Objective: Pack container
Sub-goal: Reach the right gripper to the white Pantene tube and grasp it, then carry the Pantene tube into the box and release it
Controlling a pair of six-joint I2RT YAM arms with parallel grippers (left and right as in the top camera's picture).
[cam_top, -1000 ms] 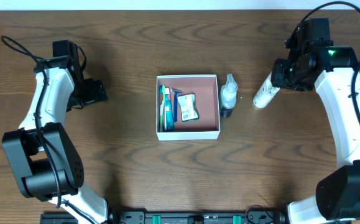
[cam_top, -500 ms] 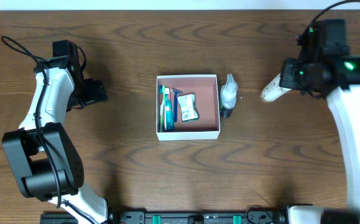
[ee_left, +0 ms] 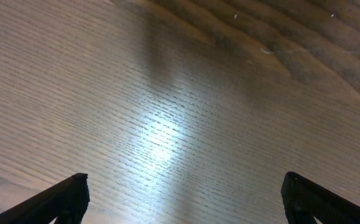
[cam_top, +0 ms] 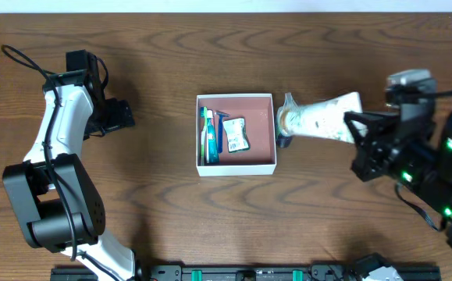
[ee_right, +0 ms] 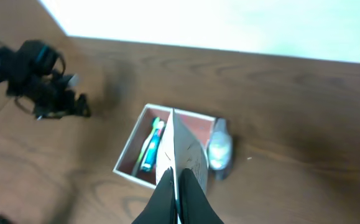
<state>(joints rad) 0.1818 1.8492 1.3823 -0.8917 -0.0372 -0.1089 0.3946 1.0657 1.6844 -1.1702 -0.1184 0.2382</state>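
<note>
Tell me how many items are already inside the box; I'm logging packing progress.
3, perhaps more hidden: toothbrush along the container's left wall, razor beside it, packet in the middle.

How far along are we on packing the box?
Partly done. The container already holds a green-blue toothbrush pack, a blue razor and a small packet. In hand: the right gripper is shut on a white tube, carried above the table toward the box. Left: place that tube, then the clear bottle lying just outside the right wall. The left gripper is open and idle.
</note>
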